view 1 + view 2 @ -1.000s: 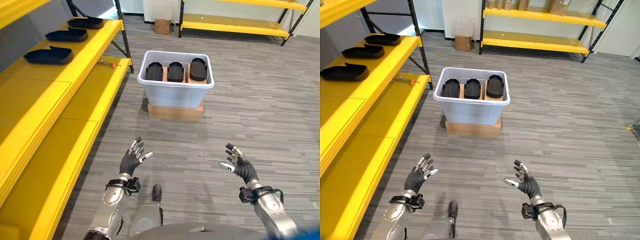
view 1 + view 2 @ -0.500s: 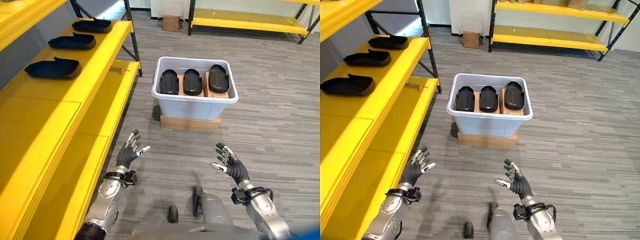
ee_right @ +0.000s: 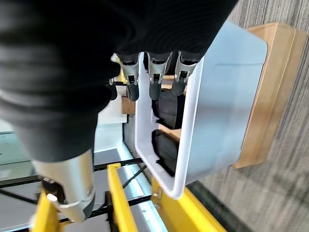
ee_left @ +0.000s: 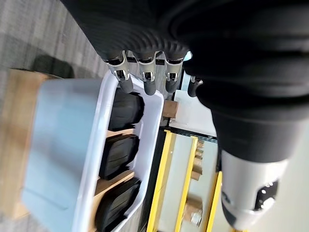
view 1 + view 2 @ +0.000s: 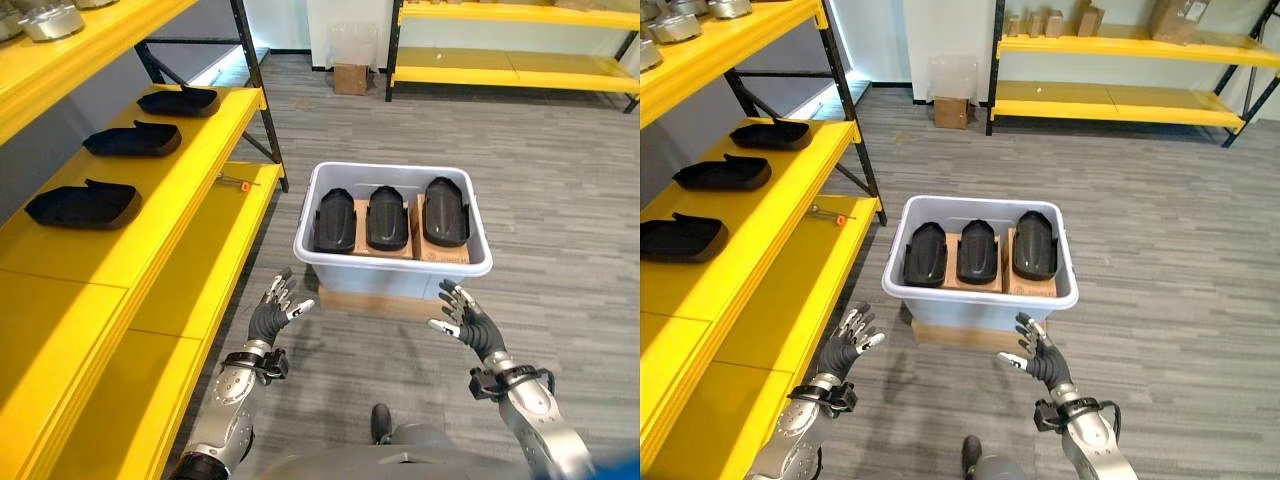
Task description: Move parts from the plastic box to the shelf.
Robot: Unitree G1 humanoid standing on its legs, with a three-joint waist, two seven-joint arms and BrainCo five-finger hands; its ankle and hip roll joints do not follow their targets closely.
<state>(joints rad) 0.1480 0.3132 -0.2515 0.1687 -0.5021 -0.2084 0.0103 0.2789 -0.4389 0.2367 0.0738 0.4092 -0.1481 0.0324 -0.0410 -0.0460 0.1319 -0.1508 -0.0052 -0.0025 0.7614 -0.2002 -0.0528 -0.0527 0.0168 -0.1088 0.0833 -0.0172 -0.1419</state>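
Observation:
A pale plastic box [image 5: 395,270] stands on a flat cardboard base [image 5: 370,298] on the floor. Three black parts lie side by side in it: left [image 5: 335,220], middle [image 5: 387,217], right [image 5: 446,211]. The yellow shelf [image 5: 160,215] on my left carries three more black parts [image 5: 83,205] [image 5: 132,140] [image 5: 180,100]. My left hand [image 5: 272,318] is open, palm inward, just short of the box's front left corner. My right hand [image 5: 467,322] is open near the front right corner. Neither hand touches the box. The left wrist view shows straight fingers [image 4: 147,82] before the box rim [image 4: 94,159].
A small orange-tipped tool [image 5: 238,182] lies on the lower yellow shelf board. A second yellow rack [image 5: 500,70] and a cardboard carton [image 5: 350,78] stand at the back. Metal parts [image 5: 50,18] sit on the top shelf at left. Open grey floor lies to the right.
The camera has moved forward, so the box now lies close in front of both hands. Both hands have stayed open and raised.

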